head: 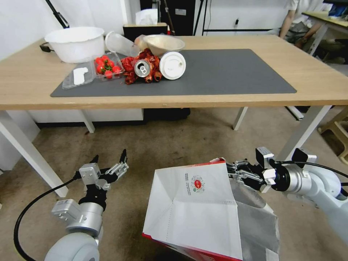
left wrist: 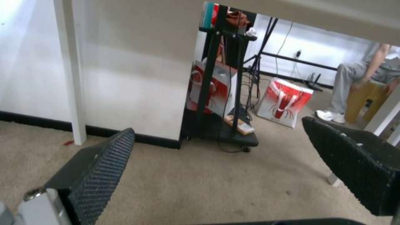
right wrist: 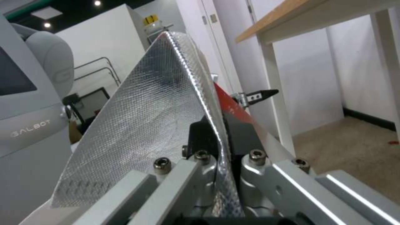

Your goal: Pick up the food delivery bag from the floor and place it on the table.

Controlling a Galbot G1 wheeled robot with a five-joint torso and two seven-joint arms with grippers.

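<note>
- Head view: bag [head: 197, 206], boxy, white face with red logo, red base edge, foil lining showing at its open side; sits tilted in the foreground over the floor [head: 174, 145], short of the worktop [head: 319, 72]. Whether its base touches the floor cannot be told.
- Head view: right claw [head: 232, 171] at the bag's upper far corner, touching the rim. Left claw [head: 110, 159] well apart to the bag's left, spread wide, empty.
- Handling, judged: thin, soft walls that fold and crumple; probably light; foil slippery; load sways from a one-corner hold. Best hold: the rim fold.
- Left wrist view: left claw's fingers [left wrist: 100, 175] wide apart over bare carpet, nothing between them.
- Right wrist view: right claw [right wrist: 218, 137] pinched narrow on the bag's wall [right wrist: 142, 125], foil on one side, red on the other; rim runs up and away from the claw.
</note>
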